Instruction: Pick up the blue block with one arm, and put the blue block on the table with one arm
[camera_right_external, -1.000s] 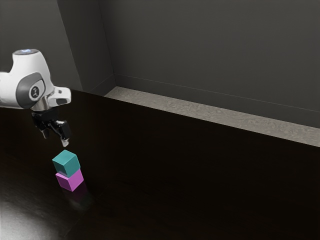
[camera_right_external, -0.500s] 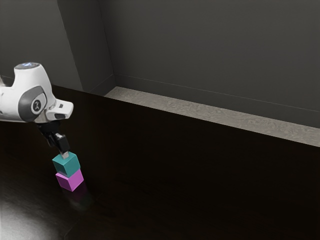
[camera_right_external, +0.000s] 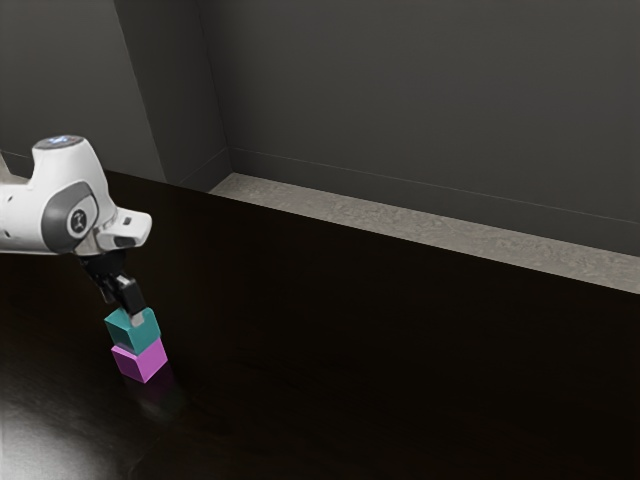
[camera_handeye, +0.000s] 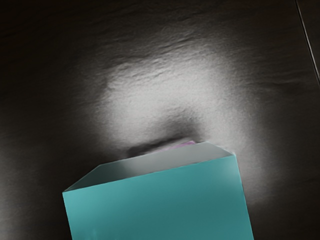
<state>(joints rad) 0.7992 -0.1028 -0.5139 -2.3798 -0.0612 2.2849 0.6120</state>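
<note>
the gripper (camera_right_external: 127, 309) is reaching down over the blue block (camera_right_external: 120, 333), its lower end overlapping the block's upper part in the exterior view. whether it is clamping the block or just standing around it, i cannot tell; the contact on the far side is hiding from sight. in the wrist view the same block, looking more teal than plain blue, is looming large just under the hand. it is sitting level on top of the pink block (camera_right_external: 149, 361), the two making a small stack a little out of line with each other. a thin sliver of pink is peeping past the upper block's edge in the wrist view. the lower block is resting on the dark table (camera_right_external: 350, 340), and the white arm (camera_right_external: 25, 215) is coming in from the exterior view's left. beyond the table, a pale strip of floor (camera_right_external: 400, 228) is running along the foot of the grey wall (camera_right_external: 420, 90).

as for progress, the reaching is looking about finished, while the picking up is not yet showing: no gap is opening between the blocks. securing a hold, lifting the upper block clear, carrying it aside, setting it on bare table and letting go are all waiting to be done.
</note>
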